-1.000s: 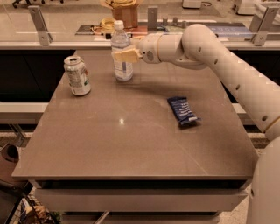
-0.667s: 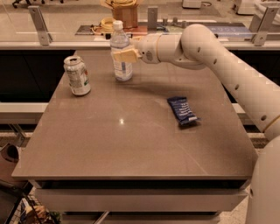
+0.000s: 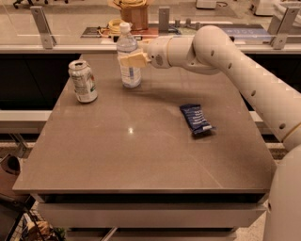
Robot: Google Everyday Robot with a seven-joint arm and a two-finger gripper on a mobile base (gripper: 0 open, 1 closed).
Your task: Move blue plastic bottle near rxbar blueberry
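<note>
The blue plastic bottle (image 3: 128, 73), clear with a white cap and a pale label, stands upright at the far middle of the table (image 3: 141, 160). My gripper (image 3: 133, 60) reaches in from the right at the bottle's mid-height and is shut on it, with one tan finger across its front. The bottle's base rests on the table. The rxbar blueberry (image 3: 197, 119), a flat dark blue wrapper, lies right of the table's centre, well to the front right of the bottle.
A dented silver-green can (image 3: 83, 81) stands at the far left of the table, left of the bottle. Behind the table runs a counter with a cardboard item (image 3: 134, 12) and rail posts. My white arm (image 3: 235, 66) spans the right side.
</note>
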